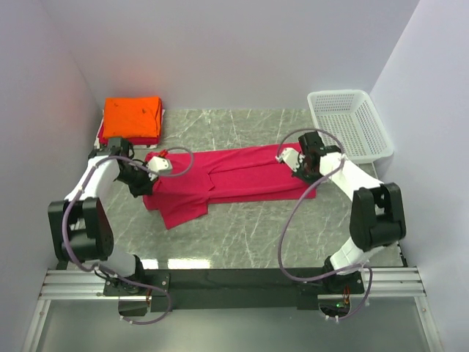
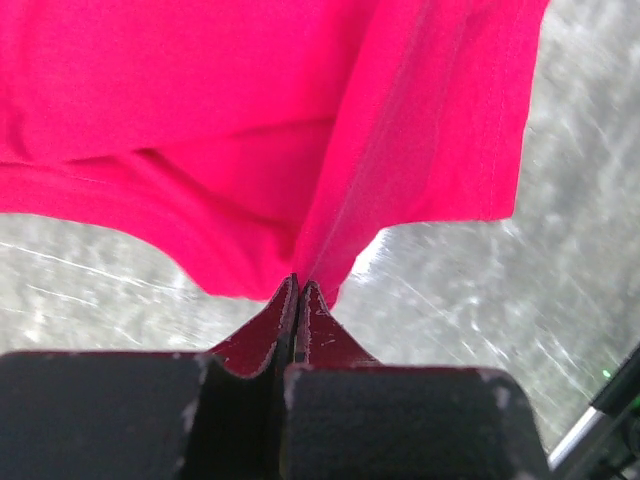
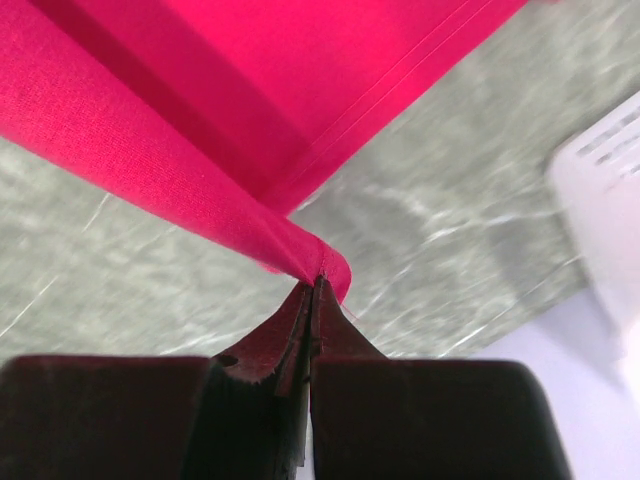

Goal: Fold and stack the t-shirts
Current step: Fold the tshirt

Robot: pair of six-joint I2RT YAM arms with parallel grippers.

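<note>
Marble-look table (image 1: 249,236) had the crimson-pink t-shirt (image 1: 242,172) stretched across its middle, left gripper (image 2: 298,292) and right gripper (image 3: 316,288) each pinched tight on an end; folded orange tees (image 1: 132,117) sat in the far-left corner.

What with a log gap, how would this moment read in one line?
left gripper: shut on crimson t-shirt | right gripper: same | folded orange t-shirts: rear-left

Plain crimson-pink t-shirt (image 1: 242,172) ran between the black left gripper (image 2: 298,285) and black right gripper (image 3: 317,285). Beyond the left one, an orange tee (image 1: 132,117) topped a red tee (image 1: 135,141). Beyond the right, the mesh basket (image 1: 341,95) was white and the table (image 1: 249,227) grey-green, white-veined marble.
</note>
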